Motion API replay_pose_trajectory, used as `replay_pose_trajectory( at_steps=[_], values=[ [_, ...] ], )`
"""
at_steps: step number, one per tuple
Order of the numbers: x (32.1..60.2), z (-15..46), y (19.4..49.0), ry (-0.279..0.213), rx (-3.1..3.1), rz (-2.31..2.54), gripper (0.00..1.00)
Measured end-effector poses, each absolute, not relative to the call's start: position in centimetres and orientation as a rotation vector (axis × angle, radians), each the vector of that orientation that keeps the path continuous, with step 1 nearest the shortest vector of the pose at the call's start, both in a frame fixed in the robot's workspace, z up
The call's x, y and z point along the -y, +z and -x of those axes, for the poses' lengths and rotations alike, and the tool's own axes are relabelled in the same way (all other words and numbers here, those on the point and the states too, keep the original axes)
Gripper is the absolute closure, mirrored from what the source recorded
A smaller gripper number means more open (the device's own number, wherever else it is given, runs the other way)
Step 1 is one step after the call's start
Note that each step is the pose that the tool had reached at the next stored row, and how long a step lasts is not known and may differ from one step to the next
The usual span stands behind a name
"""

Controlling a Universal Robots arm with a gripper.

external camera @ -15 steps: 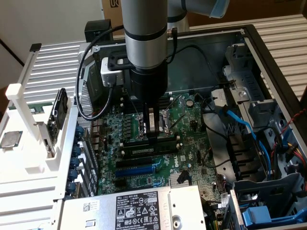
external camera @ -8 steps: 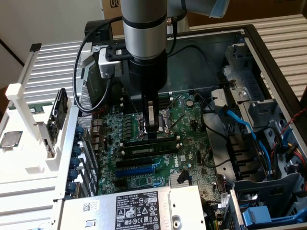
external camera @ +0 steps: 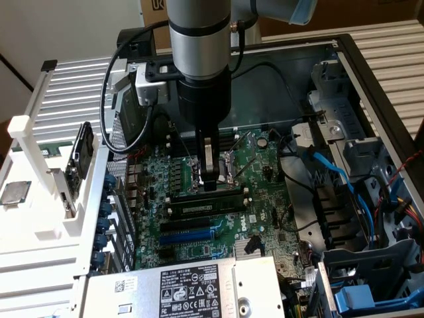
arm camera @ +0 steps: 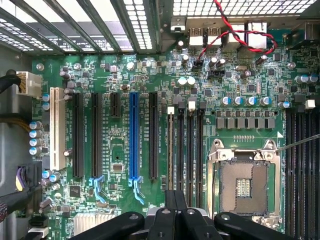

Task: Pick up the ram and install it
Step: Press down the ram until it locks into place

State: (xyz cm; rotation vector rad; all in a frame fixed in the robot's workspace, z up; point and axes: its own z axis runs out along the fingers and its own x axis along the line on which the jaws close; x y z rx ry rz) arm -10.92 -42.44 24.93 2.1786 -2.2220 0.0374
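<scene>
Exterior view: the gripper (external camera: 211, 180), fingers together, hangs over the motherboard (external camera: 258, 199), its tip just above the ram (external camera: 202, 207), which lies in a memory slot; whether it touches is unclear.
Wrist view: closed fingers (arm camera: 175, 200) are cut off at the frame's edge, above the memory slots (arm camera: 185, 145) beside the CPU socket (arm camera: 244, 186).

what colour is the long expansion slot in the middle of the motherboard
Blue; the expansion slot shows best in the wrist view.

Glossy green motherboard (arm camera: 125, 165), matt-black slots (arm camera: 77, 135)
</scene>
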Motion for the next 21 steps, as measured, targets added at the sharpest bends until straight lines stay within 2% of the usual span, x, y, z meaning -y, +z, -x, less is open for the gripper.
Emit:
replay_pose_trajectory(
  at_steps=[21],
  values=[
    [42.44, 10.92, 24.93, 0.032, 2.462, -1.899, 0.90]
  ],
)
